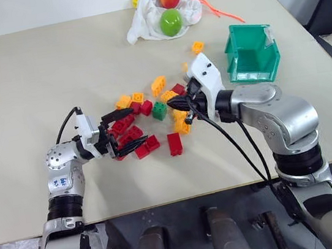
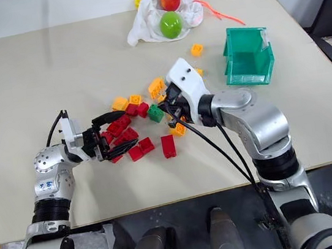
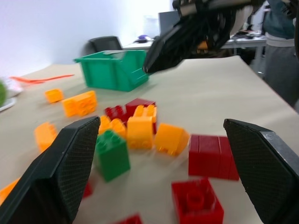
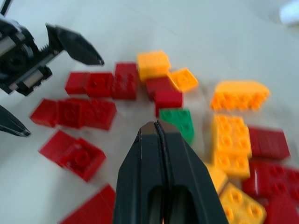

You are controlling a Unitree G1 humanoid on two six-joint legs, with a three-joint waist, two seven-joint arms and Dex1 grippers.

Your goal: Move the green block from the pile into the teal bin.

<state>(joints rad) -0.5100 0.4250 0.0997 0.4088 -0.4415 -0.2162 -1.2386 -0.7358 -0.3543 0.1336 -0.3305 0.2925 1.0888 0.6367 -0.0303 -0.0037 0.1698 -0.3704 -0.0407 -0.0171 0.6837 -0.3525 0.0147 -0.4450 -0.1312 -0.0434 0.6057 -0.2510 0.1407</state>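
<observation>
While the small dark-green studded plastic brick (image 1: 160, 110) lies on the pale beige worktop (image 1: 53, 72) among the cluster of red and orange-yellow studded plastic bricks (image 1: 147, 124), nothing grips it: the right wrist view shows the right end effector (image 4: 156, 127) with its two black fingers pressed together and empty, their tips poised just above the green brick's near edge. From the head views this right end effector (image 1: 178, 103) sits just beside the green brick, on the side toward the small teal-green plastic storage bin (image 1: 250, 54). That bin stands upright on the worktop well apart from the pile, off to the robot's right and farther back, its sloped cut-away front turned toward the robot and a white tag on its rim. The left end effector (image 1: 123, 130) hovers at the opposite side of the pile with its black fingers spread wide, red bricks lying between and below them; in the left wrist view the green brick (image 3: 112, 154) stands just inside one textured finger pad (image 3: 70, 163). At the far edge of the worktop a white cloth bag (image 1: 157, 14) holds round green and red fruits, with an orange plastic strip (image 1: 217, 7) beside it.
</observation>
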